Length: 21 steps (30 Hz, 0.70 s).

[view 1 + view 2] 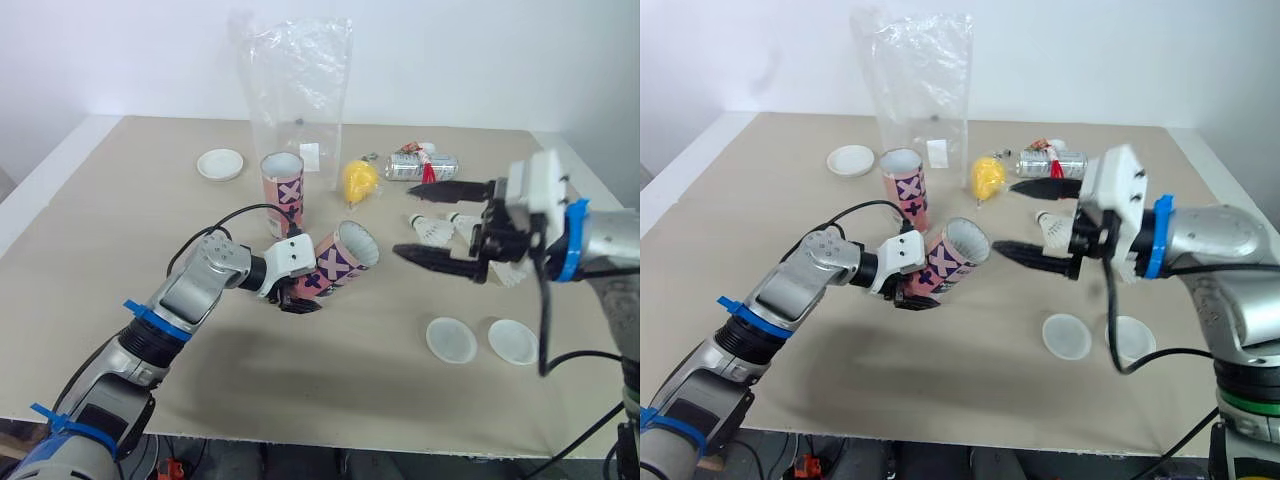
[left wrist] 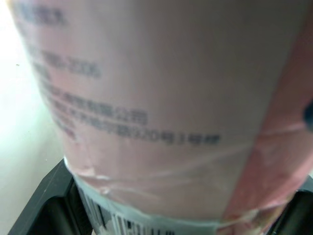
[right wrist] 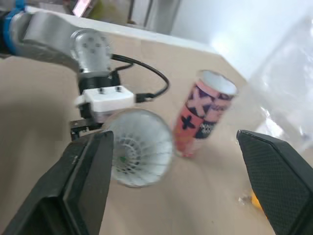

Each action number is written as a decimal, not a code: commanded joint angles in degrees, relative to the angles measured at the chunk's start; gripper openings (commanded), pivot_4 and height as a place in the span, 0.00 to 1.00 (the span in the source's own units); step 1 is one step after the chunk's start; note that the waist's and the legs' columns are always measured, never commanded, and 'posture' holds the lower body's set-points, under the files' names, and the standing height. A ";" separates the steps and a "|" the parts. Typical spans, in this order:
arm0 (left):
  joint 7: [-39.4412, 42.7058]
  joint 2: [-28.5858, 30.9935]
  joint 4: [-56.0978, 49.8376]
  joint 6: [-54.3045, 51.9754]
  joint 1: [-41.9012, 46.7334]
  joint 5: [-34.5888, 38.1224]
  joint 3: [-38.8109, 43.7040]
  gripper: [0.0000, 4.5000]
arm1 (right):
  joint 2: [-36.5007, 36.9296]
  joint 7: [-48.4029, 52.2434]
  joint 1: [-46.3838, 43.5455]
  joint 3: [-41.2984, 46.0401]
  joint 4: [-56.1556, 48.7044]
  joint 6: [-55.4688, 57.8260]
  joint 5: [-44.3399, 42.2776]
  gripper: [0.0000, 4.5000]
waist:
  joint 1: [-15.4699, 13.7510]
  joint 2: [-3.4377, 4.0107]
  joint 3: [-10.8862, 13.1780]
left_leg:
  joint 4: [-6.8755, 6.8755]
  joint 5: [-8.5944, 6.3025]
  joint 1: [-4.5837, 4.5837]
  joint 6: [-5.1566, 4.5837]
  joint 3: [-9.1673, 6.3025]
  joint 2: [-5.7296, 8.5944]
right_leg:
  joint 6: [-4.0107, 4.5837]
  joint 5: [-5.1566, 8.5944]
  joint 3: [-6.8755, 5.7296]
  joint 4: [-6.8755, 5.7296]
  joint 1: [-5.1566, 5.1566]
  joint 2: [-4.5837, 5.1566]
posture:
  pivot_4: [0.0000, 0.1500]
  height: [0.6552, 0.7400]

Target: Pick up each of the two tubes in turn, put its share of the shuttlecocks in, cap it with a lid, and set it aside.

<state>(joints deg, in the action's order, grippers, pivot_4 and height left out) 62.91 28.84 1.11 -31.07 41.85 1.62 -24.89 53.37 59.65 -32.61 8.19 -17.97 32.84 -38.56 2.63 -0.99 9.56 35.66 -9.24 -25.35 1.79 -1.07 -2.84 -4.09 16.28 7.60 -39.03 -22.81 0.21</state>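
Pink tube (image 1: 338, 262) is clamped at its base in my L gripper (image 1: 295, 298), tilted, open mouth twd my R gripper (image 1: 404, 220). From the R wrist cam, a white shuttlecock (image 3: 139, 147) sits in that mouth. R gripper is spread wide w/ nothing betw the fingers, hanging just beside the mouth. 2nd tube (image 1: 282, 190) stands upright just behind the held one, in front of the clear bag (image 1: 295, 90). Three loose shuttlecocks (image 1: 432, 230) lie on the table (image 1: 120, 220) by my R gripper. Two lids (image 1: 451, 340) lie side by side near the front edge, R side. A 3rd lid (image 1: 221, 164) lies left of the 2nd tube.
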 commanded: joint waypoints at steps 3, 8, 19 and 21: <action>0.99 0.24 -0.83 0.90 0.90 -0.75 -0.99 0.83 | 2.40 4.83 -7.57 -5.64 2.16 1.18 2.89 0.64 | 0.03 0.06 0.03 | -0.01 0.00 0.00 0.00 0.01 0.00 | -0.01 0.01 0.01 0.00 -0.02 0.00 | 1.00 1.00; 1.49 -0.07 -0.84 0.61 1.27 -0.59 -0.45 0.83 | 2.74 9.58 -13.36 -13.33 2.45 -0.32 8.52 0.23 | 0.03 0.07 0.04 | -0.05 0.00 -0.03 0.00 0.03 0.00 | 0.01 0.05 0.00 0.00 -0.09 0.01 | 1.00 1.00; 1.99 -1.63 -0.21 0.72 2.33 -0.08 -0.27 0.83 | -0.99 18.89 -20.91 -27.45 8.82 -9.75 22.86 0.01 | 0.02 0.06 0.06 | -0.05 -0.01 -0.08 0.00 0.01 0.00 | 0.06 0.09 -0.05 0.00 -0.14 0.02 | 1.00 1.00; 2.03 -1.98 -0.07 0.69 2.57 -0.03 -0.25 0.83 | -2.50 20.09 -22.27 -29.31 10.69 -10.90 25.02 0.01 | 0.05 0.08 0.07 | -0.05 -0.01 -0.08 0.00 0.01 0.00 | 0.07 0.08 -0.05 -0.02 -0.16 0.00 | 1.00 1.00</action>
<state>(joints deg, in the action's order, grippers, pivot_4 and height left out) 64.58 27.20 1.74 -30.40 43.01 1.14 -25.12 51.06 78.54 -52.74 -20.94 -7.82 23.72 -15.21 2.67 -0.91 9.63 35.61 -9.25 -25.44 1.79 -1.07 -2.83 -4.00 16.35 7.55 -39.08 -22.99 0.21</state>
